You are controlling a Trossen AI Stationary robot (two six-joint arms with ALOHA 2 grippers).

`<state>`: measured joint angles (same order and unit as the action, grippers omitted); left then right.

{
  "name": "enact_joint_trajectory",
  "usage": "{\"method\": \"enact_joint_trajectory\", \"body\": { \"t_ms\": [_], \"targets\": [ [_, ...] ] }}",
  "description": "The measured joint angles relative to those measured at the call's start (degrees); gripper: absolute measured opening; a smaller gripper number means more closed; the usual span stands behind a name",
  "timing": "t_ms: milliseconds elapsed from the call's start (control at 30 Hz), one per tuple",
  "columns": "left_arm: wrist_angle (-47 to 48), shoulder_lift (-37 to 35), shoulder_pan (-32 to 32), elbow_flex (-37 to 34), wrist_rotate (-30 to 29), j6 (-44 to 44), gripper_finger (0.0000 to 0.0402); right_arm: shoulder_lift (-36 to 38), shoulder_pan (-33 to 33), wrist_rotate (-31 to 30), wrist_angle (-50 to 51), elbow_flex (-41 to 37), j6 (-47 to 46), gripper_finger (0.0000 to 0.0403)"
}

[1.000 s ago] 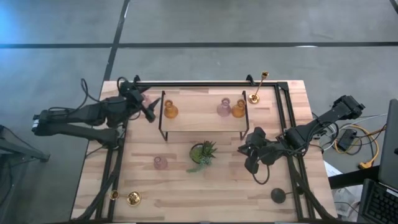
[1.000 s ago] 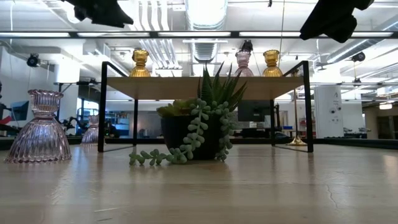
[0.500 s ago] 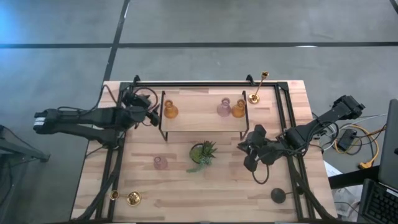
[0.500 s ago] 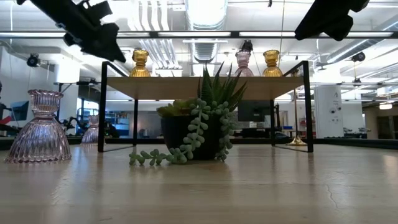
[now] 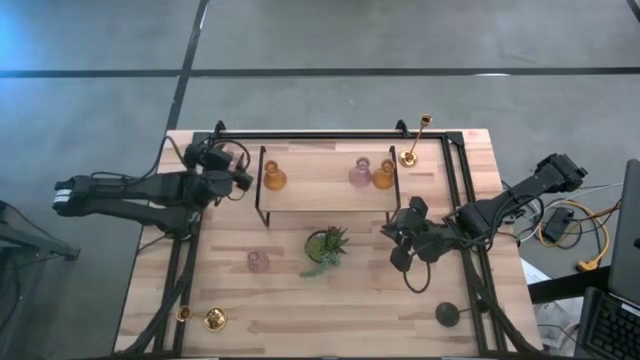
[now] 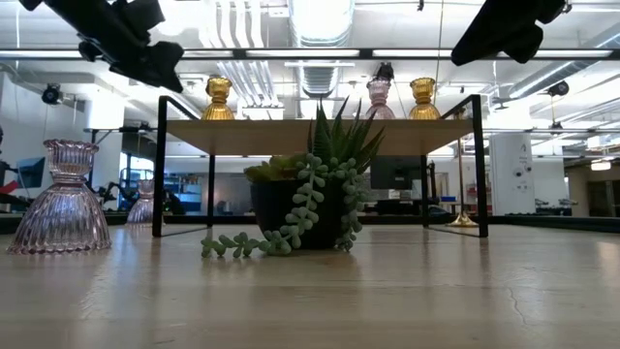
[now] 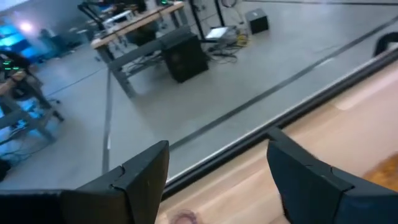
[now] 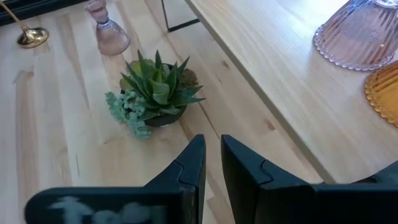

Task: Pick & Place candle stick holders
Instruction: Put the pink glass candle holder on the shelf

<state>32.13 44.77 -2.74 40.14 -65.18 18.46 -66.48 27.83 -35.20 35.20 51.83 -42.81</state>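
On the black-framed shelf [image 5: 325,197] stand an amber holder [image 5: 273,178] at the left end and a pink holder [image 5: 360,174] and an amber holder [image 5: 384,176] at the right end. A pink holder [image 5: 258,262] stands on the table. A gold stick [image 5: 415,140] stands at the far right, another gold stick [image 5: 205,318] is at the near left, and a black one [image 5: 447,314] at the near right. My left gripper [image 5: 244,180] is open and empty beside the shelf's left end. My right gripper [image 5: 398,244] is shut and empty, right of the plant [image 5: 326,246].
The shelf's black legs [image 6: 160,165] and the table's black rail frame [image 5: 330,135] stand close to both arms. Another pink holder [image 6: 145,206] shows behind the shelf's left leg in the low view. Bare wood lies along the near edge [image 5: 330,325].
My left gripper has come down and tipped more level beside the shelf's left end, staying close to the amber holder there. My right gripper has edged slightly toward the table's far edge. No holder has moved.
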Motion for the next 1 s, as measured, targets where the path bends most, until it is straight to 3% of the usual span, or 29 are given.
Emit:
{"method": "enact_joint_trajectory", "body": {
  "t_ms": [167,267,567,767,1000],
  "targets": [
    [2.76,0.48,-1.99,-0.07,-0.34,2.29,0.0275,0.04,-0.12,-1.03,-0.02,0.0,0.53,0.0043],
    [5.05,0.48,-4.9,-0.05,2.94,1.25,0.0274,0.04,-0.15,-1.03,-0.03,0.0,1.03,0.0043],
    [13.66,1.73,-25.08,5.39,27.33,-5.65,0.0255,0.04,-0.15,-1.3,-0.89,0.0,1.12,0.0043],
    [18.36,6.84,-38.72,10.22,41.95,-12.18,0.0235,0.04,-0.15,-2.51,-1.57,0.0,1.57,0.0043],
    [24.92,18.75,-49.69,15.68,50.32,-13.88,0.0227,0.07,-0.13,-2.51,-1.66,0.0,1.51,0.0043]
  ]
}}
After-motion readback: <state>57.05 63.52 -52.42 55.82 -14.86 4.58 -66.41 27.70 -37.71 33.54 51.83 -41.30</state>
